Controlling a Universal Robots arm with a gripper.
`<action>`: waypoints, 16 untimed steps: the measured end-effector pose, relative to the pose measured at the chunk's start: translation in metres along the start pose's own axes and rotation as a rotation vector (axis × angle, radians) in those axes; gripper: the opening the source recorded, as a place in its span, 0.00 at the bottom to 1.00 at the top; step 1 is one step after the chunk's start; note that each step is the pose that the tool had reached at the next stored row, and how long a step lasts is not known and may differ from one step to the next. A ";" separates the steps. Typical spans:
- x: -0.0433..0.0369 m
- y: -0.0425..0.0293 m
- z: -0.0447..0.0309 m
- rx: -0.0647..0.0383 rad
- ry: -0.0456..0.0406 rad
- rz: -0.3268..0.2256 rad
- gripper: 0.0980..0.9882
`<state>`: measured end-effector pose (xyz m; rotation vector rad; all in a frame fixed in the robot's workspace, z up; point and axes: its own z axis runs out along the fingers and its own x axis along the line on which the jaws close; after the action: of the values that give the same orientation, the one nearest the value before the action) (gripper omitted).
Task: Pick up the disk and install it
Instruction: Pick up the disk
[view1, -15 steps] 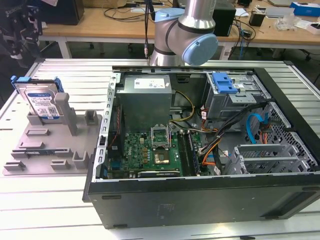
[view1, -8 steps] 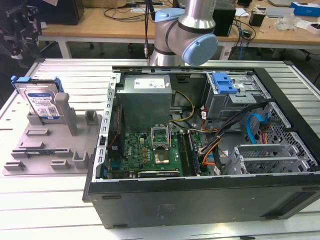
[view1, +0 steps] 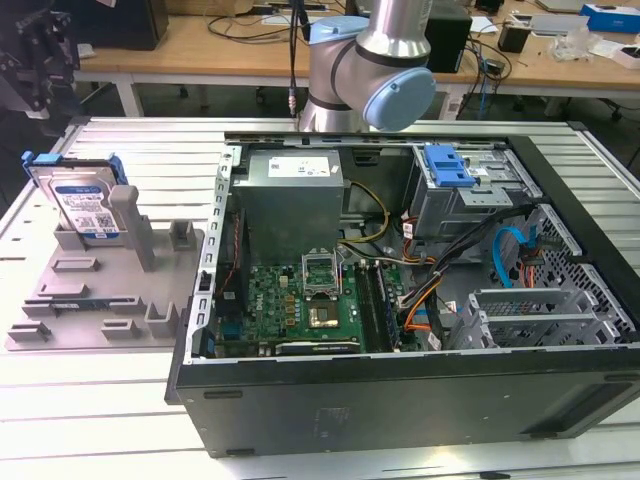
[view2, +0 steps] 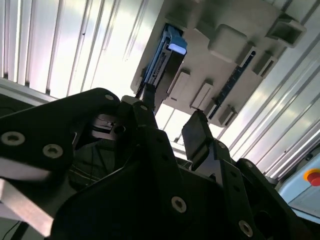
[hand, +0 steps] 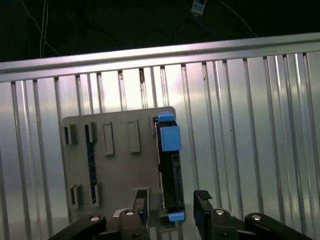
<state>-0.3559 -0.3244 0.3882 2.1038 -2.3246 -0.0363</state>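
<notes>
The disk (view1: 85, 200) stands on edge on the flat grey tray (view1: 110, 295) at the exterior view's left, a silver drive with a white-and-blue label in a blue carrier. In both wrist views my gripper (hand: 171, 209) is open, its two dark fingers (hand: 202, 202) spread apart with nothing held. The disk (hand: 170, 165) lies well beyond them, roughly in line with the gap, seen edge-on with its blue bracket. In the second wrist view the gripper (view2: 172, 117) points toward the disk (view2: 167, 57) on the tray (view2: 225, 65).
An open computer case (view1: 400, 270) fills the exterior view's middle and right, with motherboard, cables and a blue latch (view1: 447, 165) on its drive cage. The arm (view1: 375, 60) rises behind it. The tray's upright posts (view1: 125, 215) stand beside the disk. Ribbed metal table (hand: 260, 125) surrounds the tray.
</notes>
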 end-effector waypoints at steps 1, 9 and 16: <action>0.0000 0.0000 0.0002 0.006 0.0001 -0.005 0.45; -0.0016 0.0030 0.0024 0.016 0.0001 -0.056 0.45; -0.0027 0.0257 0.0047 0.016 0.0006 -0.086 0.45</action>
<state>-0.3813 -0.3191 0.3842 2.2093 -2.2403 -0.0180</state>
